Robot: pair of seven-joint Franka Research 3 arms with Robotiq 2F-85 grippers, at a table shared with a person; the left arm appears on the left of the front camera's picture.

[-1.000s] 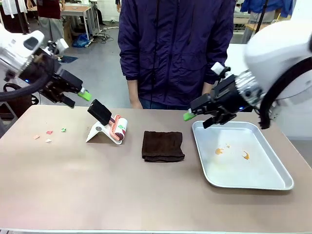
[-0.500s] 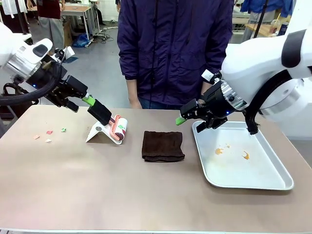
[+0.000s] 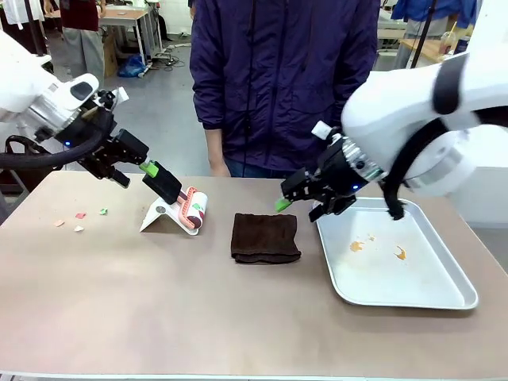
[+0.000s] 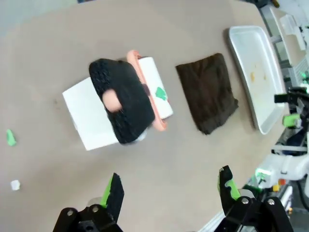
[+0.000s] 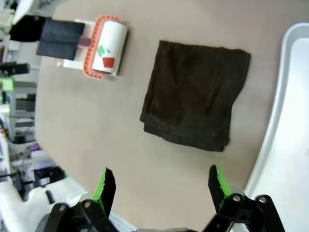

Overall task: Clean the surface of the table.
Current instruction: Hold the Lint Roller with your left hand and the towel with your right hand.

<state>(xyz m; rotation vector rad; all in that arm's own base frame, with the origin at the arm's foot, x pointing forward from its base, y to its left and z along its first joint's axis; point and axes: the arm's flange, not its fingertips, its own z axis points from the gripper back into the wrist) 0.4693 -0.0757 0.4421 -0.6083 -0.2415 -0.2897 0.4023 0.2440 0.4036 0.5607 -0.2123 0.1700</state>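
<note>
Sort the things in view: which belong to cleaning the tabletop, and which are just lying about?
Belong to the job:
- table
- paper scraps on its left part
- lint roller
- brown cloth, probably

Just lying about, likely:
- metal tray
- orange crumbs inside the tray

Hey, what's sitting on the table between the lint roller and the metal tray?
A folded dark brown cloth lies flat on the table between the lint roller and the tray, touching neither; the front view shows it.
</note>
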